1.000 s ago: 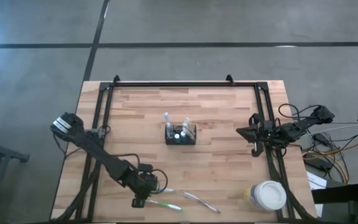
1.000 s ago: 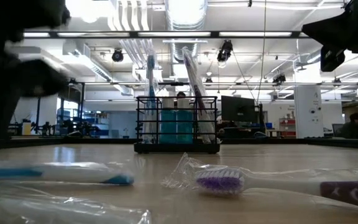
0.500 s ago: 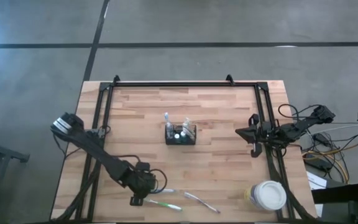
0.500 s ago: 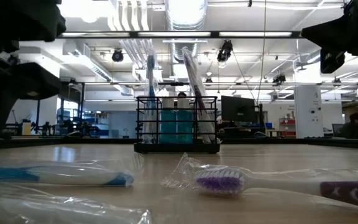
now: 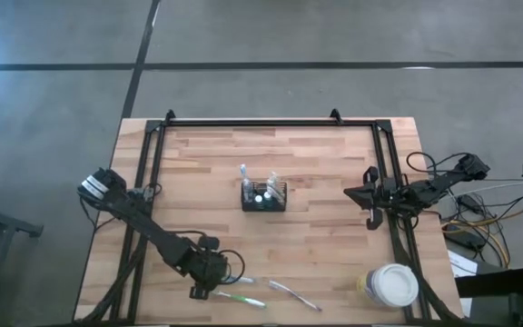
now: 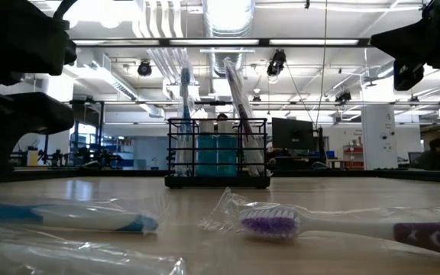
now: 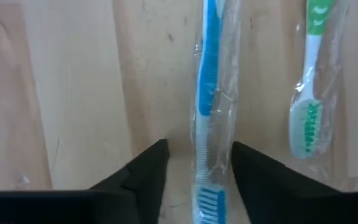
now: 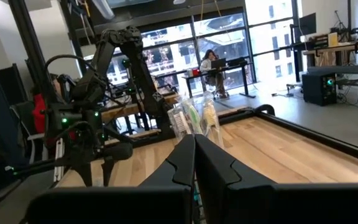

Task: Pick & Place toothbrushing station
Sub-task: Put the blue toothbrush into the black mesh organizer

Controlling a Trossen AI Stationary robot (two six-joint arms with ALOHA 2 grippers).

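The black wire-mesh caddy (image 5: 263, 196) stands mid-table with three toothbrushes and white-capped tubes upright in it; it also shows in the low view (image 6: 218, 156). Three wrapped toothbrushes lie flat near the front edge: blue (image 7: 207, 93), green (image 7: 308, 93) and purple-white (image 6: 270, 224). My left gripper (image 7: 199, 146) is open, low over the blue toothbrush; its fingers stand on either side of the brush near the head end, and I see no touch. In the high view it is at the front left (image 5: 212, 272). My right gripper (image 8: 193, 155) is shut and empty, held above the table's right rail (image 5: 363, 193).
A large cup with a white lid (image 5: 390, 284) stands at the front right corner. A black frame rail (image 5: 261, 122) runs round the table's edges. Bare wood lies between the caddy and the loose toothbrushes.
My left gripper has come down a little over the blue toothbrush, which has slid slightly on the table.
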